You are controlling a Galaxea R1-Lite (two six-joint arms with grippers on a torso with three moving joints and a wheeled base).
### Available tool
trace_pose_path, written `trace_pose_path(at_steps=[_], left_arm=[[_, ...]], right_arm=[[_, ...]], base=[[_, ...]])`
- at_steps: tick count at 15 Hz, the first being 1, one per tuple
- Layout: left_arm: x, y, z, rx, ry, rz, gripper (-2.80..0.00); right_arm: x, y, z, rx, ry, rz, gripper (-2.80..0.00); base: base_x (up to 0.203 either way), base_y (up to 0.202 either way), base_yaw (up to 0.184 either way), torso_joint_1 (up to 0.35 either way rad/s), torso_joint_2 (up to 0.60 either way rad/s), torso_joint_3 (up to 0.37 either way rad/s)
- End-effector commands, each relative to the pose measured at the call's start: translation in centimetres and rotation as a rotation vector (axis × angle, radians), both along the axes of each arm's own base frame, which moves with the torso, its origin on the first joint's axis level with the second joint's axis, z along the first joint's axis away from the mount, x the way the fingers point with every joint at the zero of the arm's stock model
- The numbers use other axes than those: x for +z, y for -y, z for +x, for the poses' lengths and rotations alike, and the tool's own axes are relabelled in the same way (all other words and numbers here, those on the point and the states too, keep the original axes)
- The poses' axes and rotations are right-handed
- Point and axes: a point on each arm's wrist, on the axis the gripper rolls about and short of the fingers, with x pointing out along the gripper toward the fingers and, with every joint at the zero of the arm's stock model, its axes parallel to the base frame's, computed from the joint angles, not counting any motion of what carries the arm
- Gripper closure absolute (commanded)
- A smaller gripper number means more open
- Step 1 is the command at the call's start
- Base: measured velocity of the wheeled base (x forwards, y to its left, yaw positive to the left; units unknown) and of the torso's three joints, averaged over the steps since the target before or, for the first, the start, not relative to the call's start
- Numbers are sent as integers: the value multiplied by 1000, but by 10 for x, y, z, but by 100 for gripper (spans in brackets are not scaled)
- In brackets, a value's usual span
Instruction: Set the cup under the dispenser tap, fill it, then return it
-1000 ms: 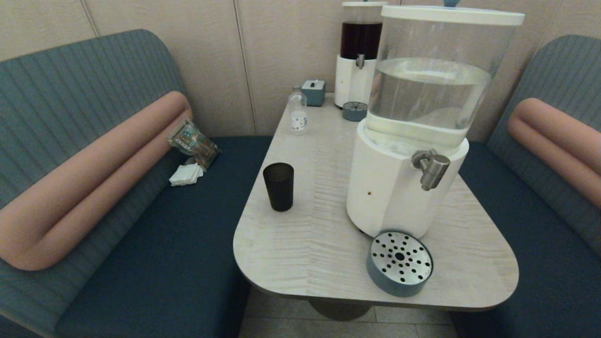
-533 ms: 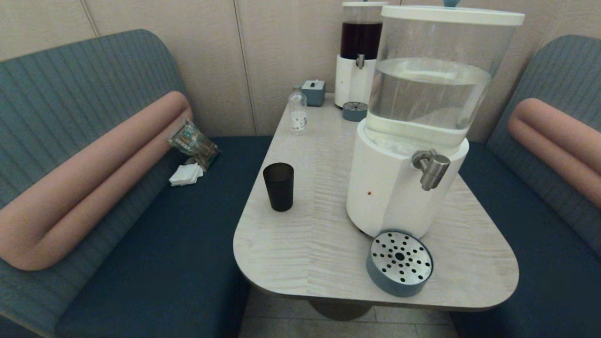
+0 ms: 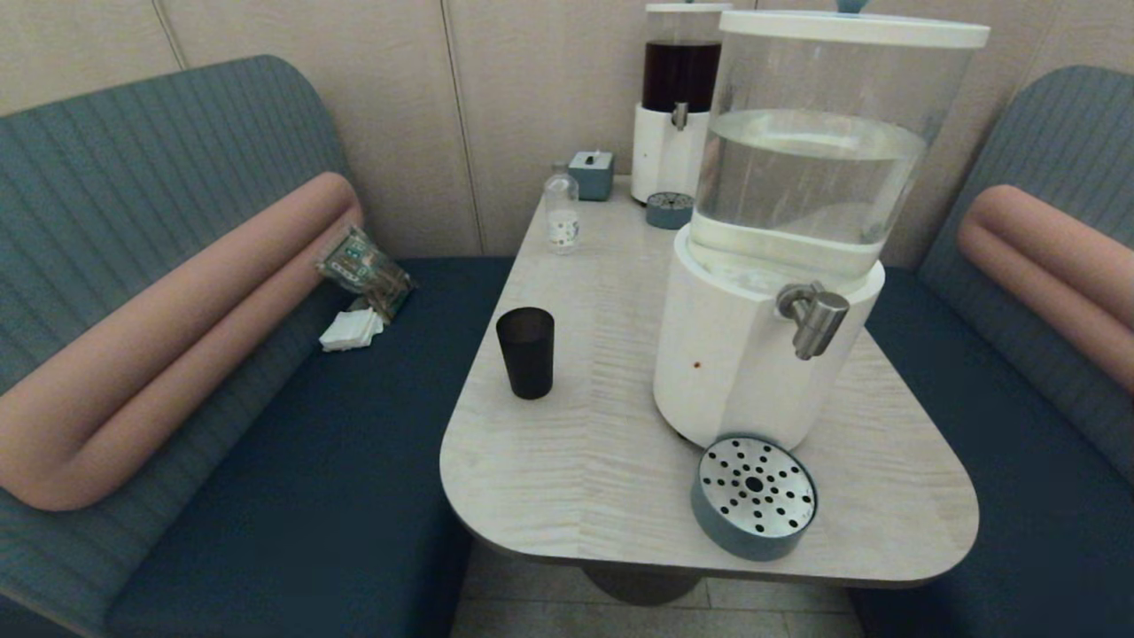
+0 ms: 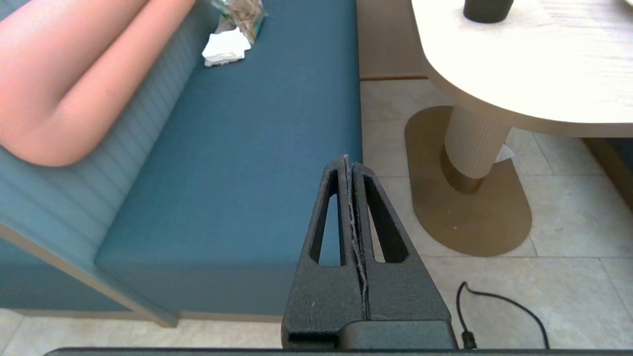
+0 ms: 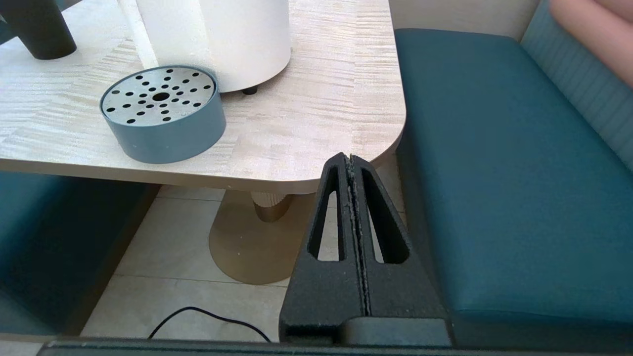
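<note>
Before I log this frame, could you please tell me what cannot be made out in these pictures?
- Cup: whether it holds water; its dark wall hides the inside in the head view.
- Cup: upper part cut off by the frame edge in both wrist views.
- Small bottle: label too small to read, head view.
- Both claws: outside the head view.

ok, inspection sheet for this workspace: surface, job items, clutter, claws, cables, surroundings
Surface: pale wood table, dry.
Job's things: cup upright, left of the white dispenser base; dispenser tap with nothing beneath; drip tray at the base front.
Clutter: small bottle, second dispenser, tissue box at the far end.
Claws: left claw and right claw shut, empty, below table height.
Cables: black cable on the floor.
Surroundings: blue benches; packet and napkins on the left seat.
</note>
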Motion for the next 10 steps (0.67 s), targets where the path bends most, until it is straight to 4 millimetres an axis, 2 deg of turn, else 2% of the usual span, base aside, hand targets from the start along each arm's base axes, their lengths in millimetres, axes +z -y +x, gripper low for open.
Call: trace_pose_path(at_steps=[1,10], left_arm=[[0,0,0,-1,-2,-3,0],[0,0,0,-1,-2,-5,0]], right_arm=[[-4,0,1,0,-15,0,0],[-4,0,1,0,-16,3,0]], base=[[0,0,0,0,0,0],[0,0,0,0,0,0]])
